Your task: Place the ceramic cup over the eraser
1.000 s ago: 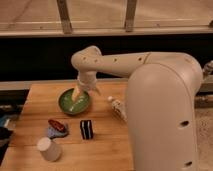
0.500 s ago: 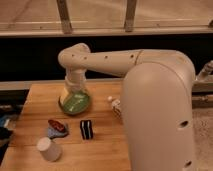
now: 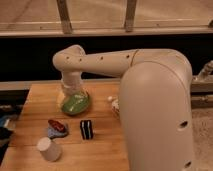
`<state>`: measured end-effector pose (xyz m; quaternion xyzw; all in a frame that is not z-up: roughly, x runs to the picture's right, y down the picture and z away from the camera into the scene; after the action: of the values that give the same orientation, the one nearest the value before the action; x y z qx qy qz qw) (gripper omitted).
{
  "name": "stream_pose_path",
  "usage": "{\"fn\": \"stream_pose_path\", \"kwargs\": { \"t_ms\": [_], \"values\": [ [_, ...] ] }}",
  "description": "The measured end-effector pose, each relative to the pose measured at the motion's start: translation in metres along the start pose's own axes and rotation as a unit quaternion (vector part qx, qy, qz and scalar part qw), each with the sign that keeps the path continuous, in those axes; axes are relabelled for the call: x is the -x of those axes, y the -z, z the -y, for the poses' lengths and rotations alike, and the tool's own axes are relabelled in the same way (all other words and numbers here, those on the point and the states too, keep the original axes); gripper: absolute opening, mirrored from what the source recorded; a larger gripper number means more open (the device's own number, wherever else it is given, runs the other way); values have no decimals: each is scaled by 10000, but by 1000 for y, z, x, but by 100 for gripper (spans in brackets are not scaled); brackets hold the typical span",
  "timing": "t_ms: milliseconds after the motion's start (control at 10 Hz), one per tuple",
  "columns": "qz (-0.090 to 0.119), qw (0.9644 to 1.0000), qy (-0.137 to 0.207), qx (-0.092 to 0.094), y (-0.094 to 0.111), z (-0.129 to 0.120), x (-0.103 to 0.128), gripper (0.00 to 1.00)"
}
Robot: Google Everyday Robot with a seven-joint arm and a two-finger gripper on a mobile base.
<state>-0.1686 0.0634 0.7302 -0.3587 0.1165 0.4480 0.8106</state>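
The ceramic cup point(image 3: 49, 149), small, plain and white, stands near the table's front left corner. The eraser point(image 3: 86, 129), a black block with white stripes, lies a little to the right of and behind the cup, apart from it. My gripper point(image 3: 74, 96) hangs from the wrist at the back of the table, pointing down right over a green bowl point(image 3: 76, 105). Its fingers stand open with nothing between them. It is well behind both the cup and the eraser.
A red-and-dark object on a blue-grey piece point(image 3: 57, 128) lies between cup and bowl. A clear white-capped bottle point(image 3: 113, 102) peeks out beside my large white arm point(image 3: 155, 105), which covers the table's right side. The wooden table point(image 3: 42, 97) ends at a dark wall behind.
My wrist and gripper have swung left above the green bowl. Cup, eraser and the other things have not moved.
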Motion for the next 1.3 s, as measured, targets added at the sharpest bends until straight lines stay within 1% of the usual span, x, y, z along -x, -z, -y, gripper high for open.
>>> {"fn": "stream_pose_path", "kwargs": {
  "t_ms": [100,200,300,400,500,600,700,900,1000,1200,1300],
  "values": [
    [-19,10000,23,-10,-1,-1,0,80],
    [-31,9999,140,-72,2,-5,2,80],
    [-49,9995,287,-120,2,-16,4,80],
    [-61,9990,421,-158,3,-30,4,80],
    [-102,9978,611,-223,2,-54,0,80],
    [-129,9969,731,-256,2,-70,-4,80],
    [-166,9953,911,-287,0,-91,-9,80],
    [-226,9916,1244,-264,-9,-125,-18,80],
    [-247,9904,1340,-235,-13,-134,-23,80],
    [-279,9879,1527,-79,-25,-152,-32,80],
    [-273,9879,1524,-75,-25,-151,-32,80]
  ]
}}
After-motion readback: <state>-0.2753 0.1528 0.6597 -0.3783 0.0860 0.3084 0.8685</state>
